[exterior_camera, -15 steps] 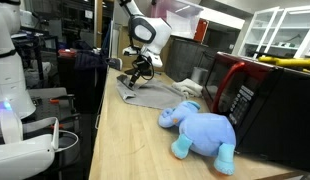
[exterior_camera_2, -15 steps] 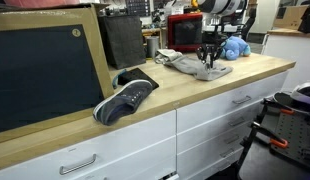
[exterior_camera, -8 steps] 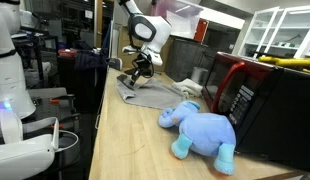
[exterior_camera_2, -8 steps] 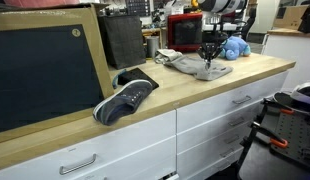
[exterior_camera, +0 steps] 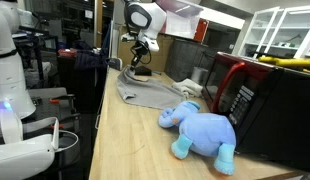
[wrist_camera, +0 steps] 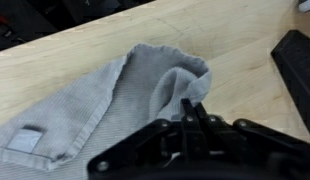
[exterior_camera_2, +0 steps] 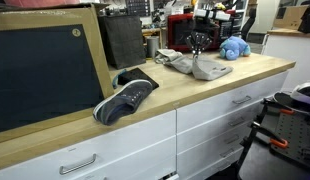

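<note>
My gripper (exterior_camera: 140, 68) is shut on a fold of a grey cloth (exterior_camera: 150, 95) and holds that part raised above the wooden counter (exterior_camera: 130, 145). The remainder of the cloth still lies on the counter. In an exterior view the gripper (exterior_camera_2: 198, 48) holds the cloth (exterior_camera_2: 205, 68) up in a peak. In the wrist view the fingers (wrist_camera: 192, 108) are pressed together on the bunched edge of the cloth (wrist_camera: 115, 100), which bears a small white label.
A blue plush elephant (exterior_camera: 203, 130) lies beside a red and black microwave (exterior_camera: 250, 95); both also show at the far end of the counter (exterior_camera_2: 233, 47). A dark shoe (exterior_camera_2: 125, 98) and a black framed board (exterior_camera_2: 45, 70) stand on the counter. A black object (wrist_camera: 295, 60) lies beside the cloth.
The gripper has risen from the counter and pulled a part of the grey cloth up with it. The elephant and the shoe have not moved.
</note>
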Controlling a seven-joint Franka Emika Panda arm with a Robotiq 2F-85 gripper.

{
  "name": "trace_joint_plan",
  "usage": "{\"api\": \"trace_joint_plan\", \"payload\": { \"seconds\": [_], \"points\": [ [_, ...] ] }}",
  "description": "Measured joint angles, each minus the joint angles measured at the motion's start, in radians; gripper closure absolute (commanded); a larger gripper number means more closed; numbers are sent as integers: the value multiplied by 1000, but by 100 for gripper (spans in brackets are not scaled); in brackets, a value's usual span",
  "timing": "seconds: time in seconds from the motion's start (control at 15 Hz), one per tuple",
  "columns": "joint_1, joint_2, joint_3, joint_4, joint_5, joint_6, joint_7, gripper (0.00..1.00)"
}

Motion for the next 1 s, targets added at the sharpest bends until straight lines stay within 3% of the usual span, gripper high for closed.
{"api": "trace_joint_plan", "payload": {
  "seconds": [0.27, 0.33, 0.47, 0.73, 1.0],
  "points": [
    [39, -39, 42, -8, 45, 2, -61, 99],
    [47, -52, 51, -15, 55, 4, -98, 71],
    [60, -81, 59, -36, 75, 8, -181, 64],
    [63, -136, 55, -59, 95, -12, -329, 33],
    [31, -130, -3, -7, 19, -160, -434, 5]
  ]
}}
